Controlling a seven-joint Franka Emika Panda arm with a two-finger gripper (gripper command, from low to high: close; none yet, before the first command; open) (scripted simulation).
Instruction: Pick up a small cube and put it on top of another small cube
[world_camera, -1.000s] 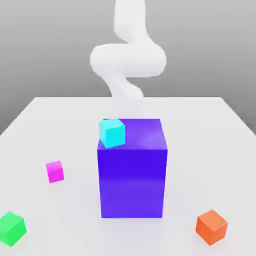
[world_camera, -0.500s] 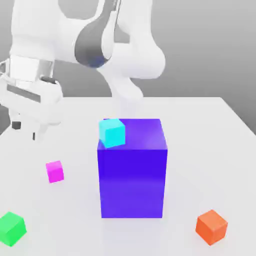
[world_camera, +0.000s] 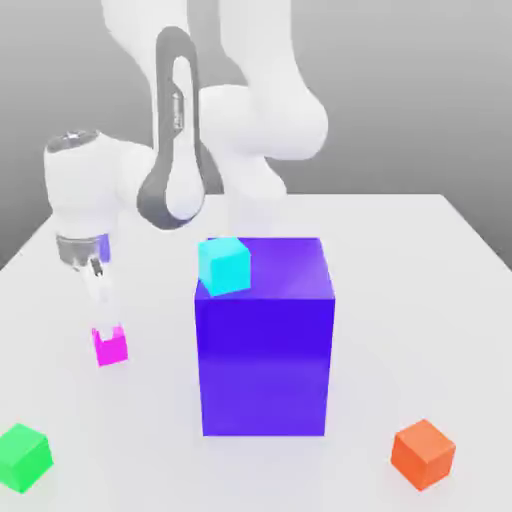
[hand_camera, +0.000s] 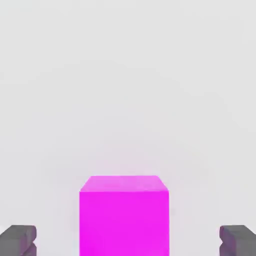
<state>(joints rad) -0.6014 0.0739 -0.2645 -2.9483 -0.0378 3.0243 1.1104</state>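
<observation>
Right, the small magenta cube (world_camera: 112, 347) sits on the pale worktop (world_camera: 400, 330), over on the exterior view's left, and the gripper (world_camera: 108, 331) is right down at it! The fingers (hand_camera: 19, 241) stand wide apart in the hand view, clear space on both sides of the cube. Nearer the camera, a green cube (world_camera: 22, 458); to the exterior view's right of the magenta one, the big blue-violet block (world_camera: 265, 360), a cyan cube (world_camera: 224, 265) on top at its edge! And an orange cube (world_camera: 423, 454) out on the exterior view's right.
</observation>
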